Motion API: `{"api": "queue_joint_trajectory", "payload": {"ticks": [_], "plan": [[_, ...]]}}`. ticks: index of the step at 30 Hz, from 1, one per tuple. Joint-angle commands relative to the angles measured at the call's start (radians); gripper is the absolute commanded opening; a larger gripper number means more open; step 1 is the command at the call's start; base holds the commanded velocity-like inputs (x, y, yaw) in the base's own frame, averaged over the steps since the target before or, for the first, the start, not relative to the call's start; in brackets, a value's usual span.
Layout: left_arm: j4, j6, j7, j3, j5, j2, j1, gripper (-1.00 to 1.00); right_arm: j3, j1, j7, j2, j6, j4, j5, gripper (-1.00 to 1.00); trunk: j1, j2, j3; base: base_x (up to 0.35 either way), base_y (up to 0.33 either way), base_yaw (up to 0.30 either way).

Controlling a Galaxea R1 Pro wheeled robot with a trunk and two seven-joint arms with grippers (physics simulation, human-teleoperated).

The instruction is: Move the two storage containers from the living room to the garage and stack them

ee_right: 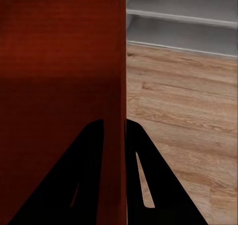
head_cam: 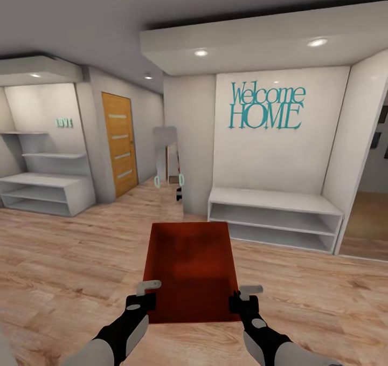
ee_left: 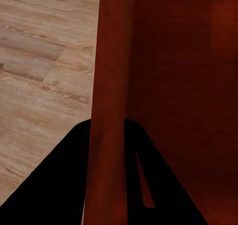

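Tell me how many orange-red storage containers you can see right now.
1. A storage container is held out in front of the robot above the wood floor, the left gripper on one side wall and the right gripper on the other. No second is nested inside.

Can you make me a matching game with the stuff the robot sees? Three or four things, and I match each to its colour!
Things:
1. storage container
2. door
3. "Welcome HOME" sign
4. bench shelf

Colours:
A. teal
B. white
C. orange-red
D. honey wood

Pairs: 1-C, 2-D, 3-A, 4-B
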Motion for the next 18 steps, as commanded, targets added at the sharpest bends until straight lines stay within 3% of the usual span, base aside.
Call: {"api": "queue_joint_trajectory", "payload": {"ticks": [1,6,15,18], "plan": [[-0.004,0.004,0.011,0.036,-0.006,0.01,-0.002,-1.0,0.002,0.0,-0.002,-0.002,-0.006,0.001,-0.017,-1.0,0.001,-0.001,-0.002,0.322,0.0,0.0],[-0.003,0.005,0.011,0.037,-0.006,0.01,-0.002,-1.0,0.002,0.0,-0.002,-0.003,-0.006,0.002,-0.017,-1.0,0.001,-0.001,-0.002,0.322,0.0,0.041],[-0.002,0.005,0.011,0.037,-0.005,0.011,-0.002,-1.0,0.002,0.0,-0.002,-0.002,-0.006,0.002,-0.02,-1.0,0.001,-0.001,-0.002,0.322,0.0,0.279],[-0.002,0.005,0.011,0.037,-0.005,0.011,-0.001,-1.0,0.002,0.0,-0.002,-0.002,-0.006,0.002,-0.02,-1.0,0.001,-0.001,-0.002,0.322,0.0,0.133]]}}
